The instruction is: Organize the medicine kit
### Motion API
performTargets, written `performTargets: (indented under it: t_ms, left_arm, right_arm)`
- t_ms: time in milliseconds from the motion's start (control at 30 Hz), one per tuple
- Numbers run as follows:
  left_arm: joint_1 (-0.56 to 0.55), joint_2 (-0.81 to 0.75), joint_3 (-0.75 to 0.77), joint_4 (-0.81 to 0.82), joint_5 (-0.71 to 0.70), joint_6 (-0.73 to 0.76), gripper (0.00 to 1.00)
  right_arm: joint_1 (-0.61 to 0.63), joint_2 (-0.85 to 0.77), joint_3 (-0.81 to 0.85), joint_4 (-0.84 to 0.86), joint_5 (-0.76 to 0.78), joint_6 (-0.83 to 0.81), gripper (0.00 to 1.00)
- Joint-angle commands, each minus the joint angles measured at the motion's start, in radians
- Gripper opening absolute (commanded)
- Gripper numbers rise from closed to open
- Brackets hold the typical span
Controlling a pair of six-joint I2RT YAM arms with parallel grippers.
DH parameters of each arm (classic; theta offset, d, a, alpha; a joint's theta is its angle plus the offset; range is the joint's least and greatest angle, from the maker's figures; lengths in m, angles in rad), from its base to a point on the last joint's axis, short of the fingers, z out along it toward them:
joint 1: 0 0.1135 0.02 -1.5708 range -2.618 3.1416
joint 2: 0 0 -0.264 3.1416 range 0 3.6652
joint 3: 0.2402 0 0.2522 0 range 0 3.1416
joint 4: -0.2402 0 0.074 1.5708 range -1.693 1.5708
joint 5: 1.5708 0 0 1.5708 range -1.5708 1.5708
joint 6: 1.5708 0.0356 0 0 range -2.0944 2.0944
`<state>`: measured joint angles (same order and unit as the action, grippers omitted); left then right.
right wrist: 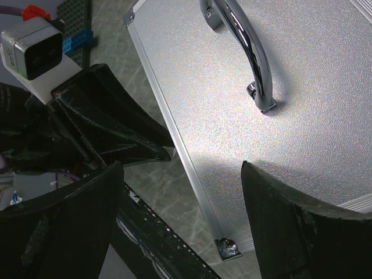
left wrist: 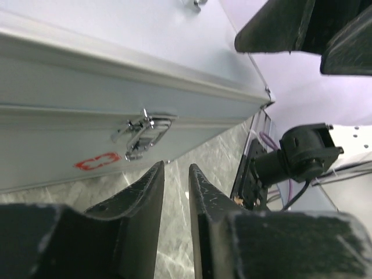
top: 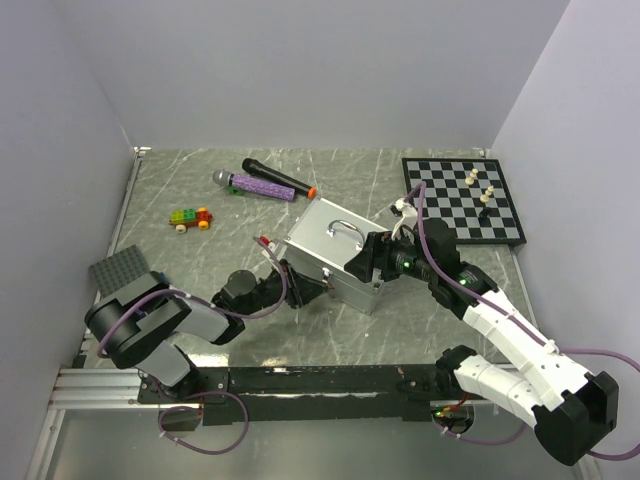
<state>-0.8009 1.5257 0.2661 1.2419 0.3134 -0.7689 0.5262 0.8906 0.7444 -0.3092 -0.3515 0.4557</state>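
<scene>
The left gripper (left wrist: 175, 168) has its jaws drawn narrow, a thin gap between them and nothing in it. Just ahead of its fingertips and slightly to their left sits the front latch (left wrist: 141, 131) of the medicine kit case (left wrist: 87, 75), fastened flat over the seam, with the lid down. The case's long side runs slantwise to this gripper's reach, so the latch face is at an angle to it. This arm is the nearer one to the latch, and it looks best placed to flick it open. Farther off, at the case's short end, the right gripper (right wrist: 181, 168) hovers with its jaws spread wide and empty over the corner of the lid (right wrist: 232, 133). The chrome handle (right wrist: 247, 52) lies beyond its fingertips, lengthwise along the case.
</scene>
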Motion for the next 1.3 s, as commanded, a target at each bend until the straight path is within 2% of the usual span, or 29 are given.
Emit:
performTargets:
  t_ms: [0,100,500,600,700,767,833,967,1000,1067,1100,1133,1267]
  left_arm:
    - [0.000,0.027,0.018,0.146,-0.045,-0.006,0.28]
    - [-0.001,0.051,0.051,0.110,-0.030,0.006,0.29]
    - [0.002,0.172,0.056,0.217,-0.077,-0.017,0.30]
    - [0.000,0.169,0.032,0.232,-0.082,-0.018,0.29]
    - [0.002,0.099,-0.011,0.173,-0.092,-0.010,0.29]
    - [0.002,-0.043,-0.053,0.066,-0.129,-0.006,0.33]
    - [0.002,-0.222,-0.088,-0.112,-0.196,-0.007,0.45]
    - [-0.001,-0.603,0.019,-0.823,-0.463,-0.029,0.65]
    - [0.002,-0.674,0.056,-0.960,-0.573,-0.038,0.70]
    - [0.026,-0.777,0.125,-1.172,-0.638,-0.043,0.78]
    - [0.058,-0.818,0.143,-1.220,-0.610,-0.034,0.84]
    - [0.099,-0.840,0.159,-1.267,-0.549,-0.024,0.99]
    - [0.308,-0.846,0.209,-1.443,-0.390,-0.050,0.96]
  right_arm:
    - [0.008,-0.010,0.001,0.022,-0.003,-0.005,0.88]
    - [0.008,-0.005,0.003,0.022,0.000,-0.006,0.89]
    - [0.009,-0.005,0.001,0.021,-0.006,0.000,0.92]
    - [0.008,-0.015,0.000,0.016,0.003,-0.003,0.92]
    - [0.008,-0.022,0.007,-0.005,0.022,-0.008,0.93]
    - [0.008,-0.044,0.012,-0.028,0.063,-0.012,0.94]
    - [0.008,-0.079,0.010,-0.053,0.123,-0.018,0.96]
    - [0.005,-0.165,0.012,-0.112,0.284,-0.022,1.00]
    - [0.005,-0.183,0.018,-0.134,0.336,-0.022,1.00]
    - [-0.002,-0.200,0.042,-0.194,0.439,-0.012,1.00]
    - [-0.002,-0.200,0.056,-0.218,0.489,-0.008,1.00]
    - [-0.006,-0.200,0.067,-0.246,0.515,-0.003,1.00]
    - [-0.023,-0.193,0.075,-0.304,0.549,0.020,1.00]
